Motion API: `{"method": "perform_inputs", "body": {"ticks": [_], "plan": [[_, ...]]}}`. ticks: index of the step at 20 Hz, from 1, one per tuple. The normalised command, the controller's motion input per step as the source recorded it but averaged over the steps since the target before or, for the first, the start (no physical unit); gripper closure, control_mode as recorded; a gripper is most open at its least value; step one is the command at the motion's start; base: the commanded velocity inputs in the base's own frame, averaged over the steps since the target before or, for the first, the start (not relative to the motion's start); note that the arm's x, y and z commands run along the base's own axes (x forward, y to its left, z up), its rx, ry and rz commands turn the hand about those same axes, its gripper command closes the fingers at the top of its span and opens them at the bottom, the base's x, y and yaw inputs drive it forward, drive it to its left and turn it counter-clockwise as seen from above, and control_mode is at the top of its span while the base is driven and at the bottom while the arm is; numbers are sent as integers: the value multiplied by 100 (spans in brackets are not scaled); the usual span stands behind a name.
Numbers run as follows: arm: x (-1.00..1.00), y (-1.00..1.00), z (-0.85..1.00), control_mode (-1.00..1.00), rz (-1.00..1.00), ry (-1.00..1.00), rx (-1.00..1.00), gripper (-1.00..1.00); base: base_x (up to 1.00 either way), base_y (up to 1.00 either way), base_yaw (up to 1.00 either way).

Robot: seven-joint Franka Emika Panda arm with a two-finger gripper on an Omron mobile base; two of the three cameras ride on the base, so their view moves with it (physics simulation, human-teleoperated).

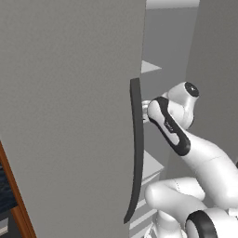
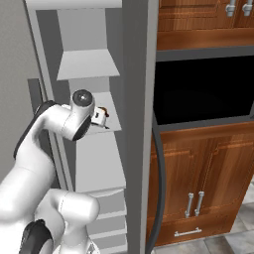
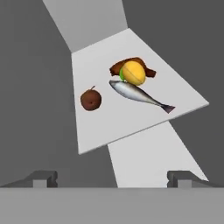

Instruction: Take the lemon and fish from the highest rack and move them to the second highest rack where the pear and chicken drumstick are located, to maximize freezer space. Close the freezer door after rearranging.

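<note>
In the hand view, the yellow lemon (image 3: 133, 72) and the silver fish (image 3: 139, 95) lie together on a light grey rack (image 3: 100, 127). The brown chicken drumstick (image 3: 142, 64) lies just behind the lemon. A sliver of green, perhaps a leaf (image 3: 122, 75), shows at the lemon's left. My gripper (image 3: 113, 177) hangs open and empty, back from the rack and apart from all of them. From the right base view the gripper (image 2: 102, 117) is inside the compartment, above a shelf. The freezer door (image 1: 69, 116) stands open on the right; the left door is shut, with its black handle (image 1: 136, 153) close to my arm.
A brown round fruit with a stem (image 3: 90, 99) sits alone on the rack's left side. A higher shelf (image 2: 89, 64) and lower shelves (image 2: 99, 173) line the compartment. The open freezer door (image 2: 139, 124) with a black handle stands to the right, beside wooden cabinets (image 2: 198, 168).
</note>
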Motion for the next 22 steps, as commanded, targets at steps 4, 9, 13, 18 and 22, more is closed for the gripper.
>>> {"method": "perform_inputs", "body": {"ticks": [4, 9, 13, 18, 22], "plan": [[-44, 0, 11, -100, 0, 14, 0, -100, 0, 0, 0], [-50, 0, 19, -100, 0, 18, 0, -100, 0, 0, 0], [-57, 0, 15, -100, 0, 11, 0, -100, 0, 0, 0], [-41, 0, 9, -100, -1, 6, 0, -100, 0, 0, 0], [-26, -2, -1, -100, 0, 0, 0, -100, 0, 0, 0]]}}
